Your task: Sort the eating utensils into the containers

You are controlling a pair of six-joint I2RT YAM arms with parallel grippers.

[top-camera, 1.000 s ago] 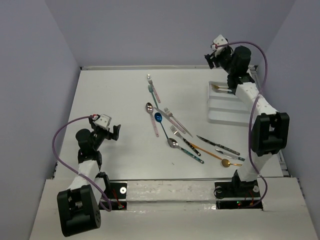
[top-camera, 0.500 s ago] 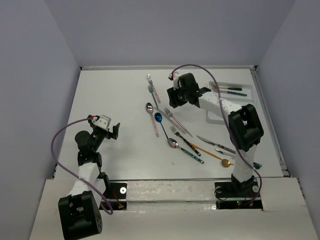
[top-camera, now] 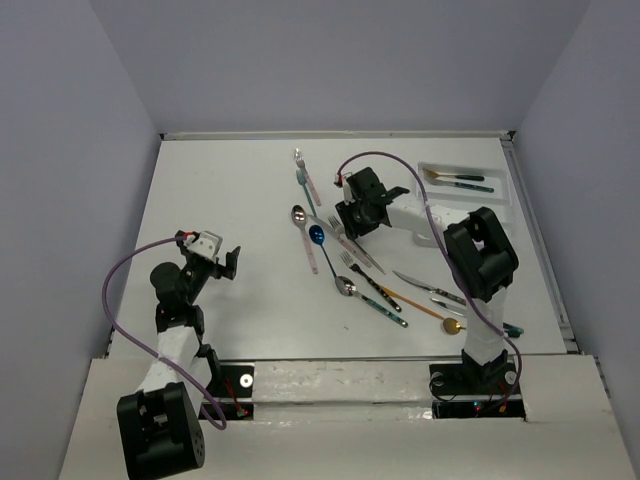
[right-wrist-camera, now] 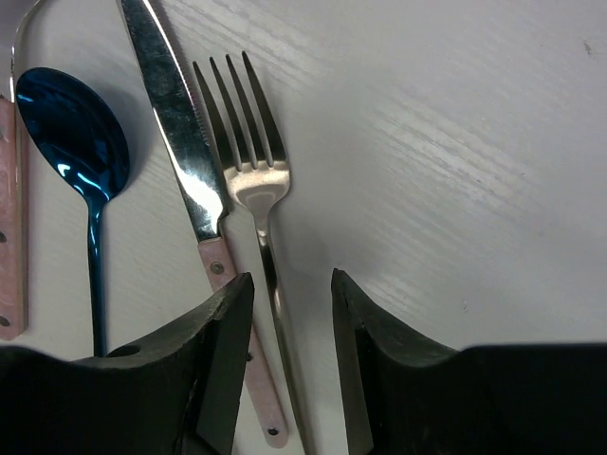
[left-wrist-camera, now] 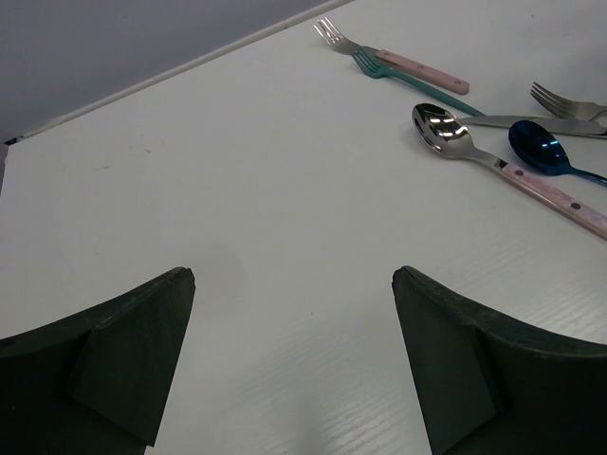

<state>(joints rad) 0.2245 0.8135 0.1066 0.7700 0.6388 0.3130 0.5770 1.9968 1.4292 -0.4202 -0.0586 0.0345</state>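
The eating utensils lie scattered mid-table. My right gripper (top-camera: 349, 218) is low over them, open, its fingers either side of the handle of an all-silver fork (right-wrist-camera: 257, 180) with a gap on both sides. Beside that fork lie a pink-handled knife (right-wrist-camera: 182, 133) and a blue spoon (right-wrist-camera: 70, 133). The white tray (top-camera: 500, 170) at the back right holds two dark-handled utensils (top-camera: 458, 179) in one of its containers. My left gripper (top-camera: 226, 262) hovers open and empty at the left, well apart from the pile. From the left wrist, I see a pink fork (left-wrist-camera: 403, 61) and a pink-handled spoon (left-wrist-camera: 446, 133).
More utensils lie nearer the front: a black-handled knife (top-camera: 432, 289), a gold spoon (top-camera: 448, 324) and a teal-handled one (top-camera: 385, 309). A pink fork (top-camera: 307, 178) and teal fork (top-camera: 303, 188) lie further back. The right arm covers part of the tray.
My right arm swung from above the tray at the back right to the pile in the middle and dropped over the silver fork, its jaws narrowing. The left arm stayed put.
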